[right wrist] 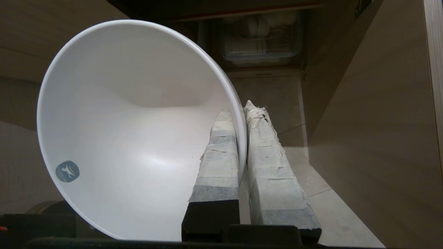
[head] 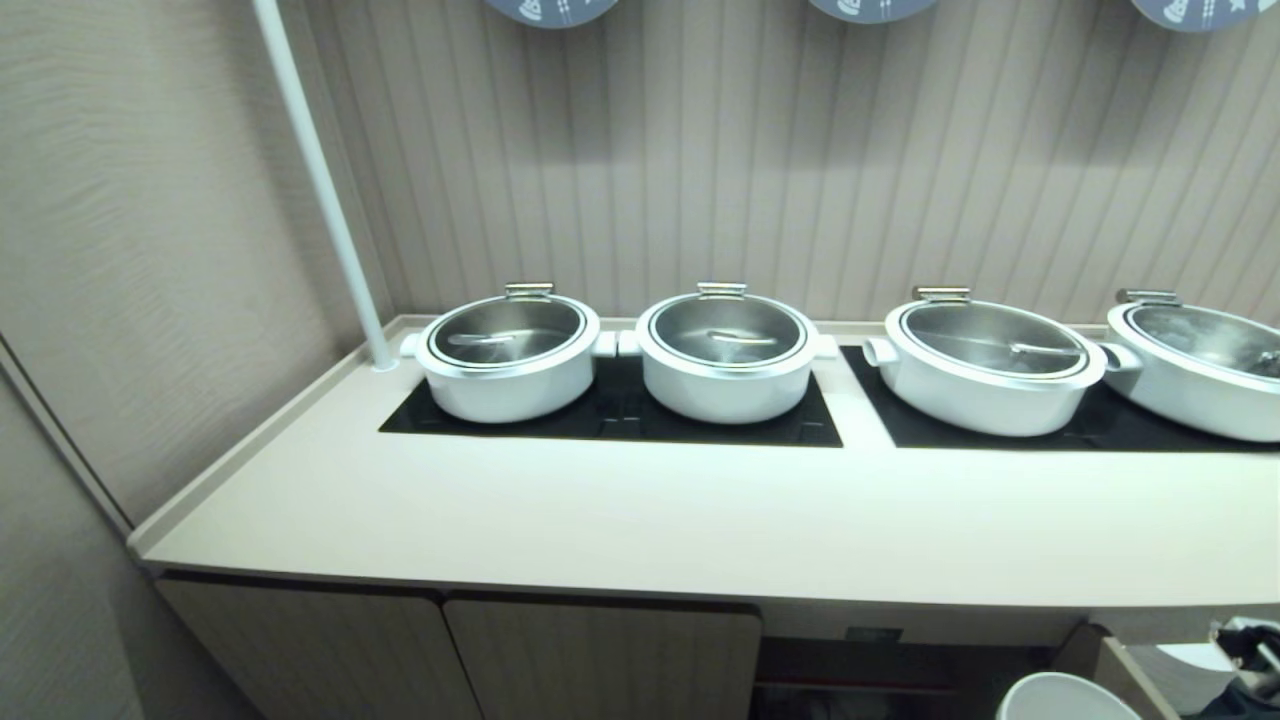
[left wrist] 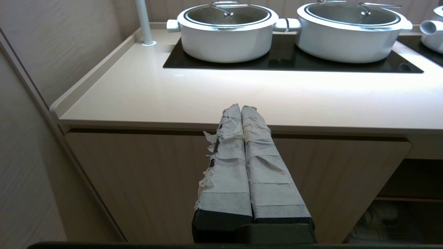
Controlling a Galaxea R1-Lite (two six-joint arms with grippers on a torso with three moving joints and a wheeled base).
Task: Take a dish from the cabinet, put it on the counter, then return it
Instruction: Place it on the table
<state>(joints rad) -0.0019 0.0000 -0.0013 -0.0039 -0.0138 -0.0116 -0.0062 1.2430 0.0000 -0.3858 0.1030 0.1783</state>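
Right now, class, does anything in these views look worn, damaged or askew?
Yes. The white tape wrapping the left claw is frayed and peeling along one finger. The right claw pinches the white bowl by its rim, so it hangs tilted. The four lidded pots sit neatly on the counter.
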